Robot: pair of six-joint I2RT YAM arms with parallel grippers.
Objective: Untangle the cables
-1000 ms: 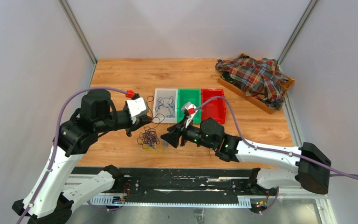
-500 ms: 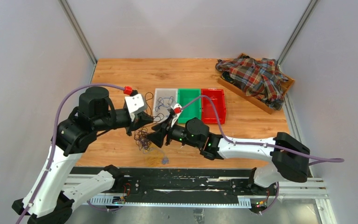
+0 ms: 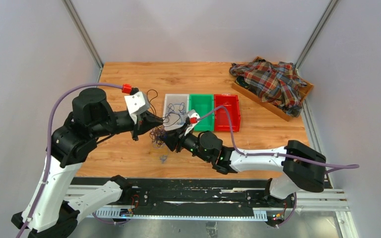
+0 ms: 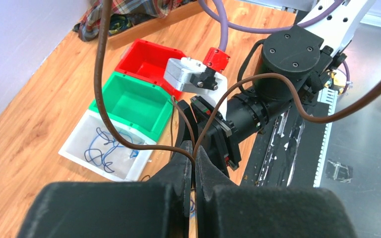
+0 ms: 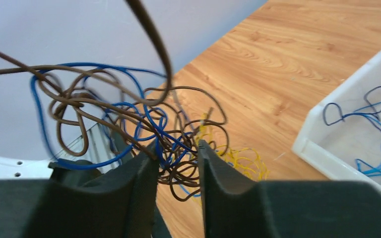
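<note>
A wooden table (image 3: pixel 129 79) stands between pale walls. The left arm (image 3: pixel 64 144) and the right arm (image 3: pixel 258 156) reach over it. At the far right, one plaid shirt (image 3: pixel 270 82) lies in one wooden tray (image 3: pixel 263 103). Three bins stand in a row: a white bin (image 3: pixel 176 95) with a few blue cables (image 5: pixel 372 129) inside, a green bin (image 3: pixel 202 106) and a red bin (image 3: pixel 226 116). The cables (image 3: pixel 158 134), one clump of brown, blue and yellow loops, hang between the two grippers, just left of the white bin. The left gripper (image 4: pixel 194 156) is closed tight on one brown cable (image 4: pixel 101 94). The right gripper (image 5: pixel 177 148) is partly open with strands of the clump between its fingers. I cannot tell if it pinches them.
</note>
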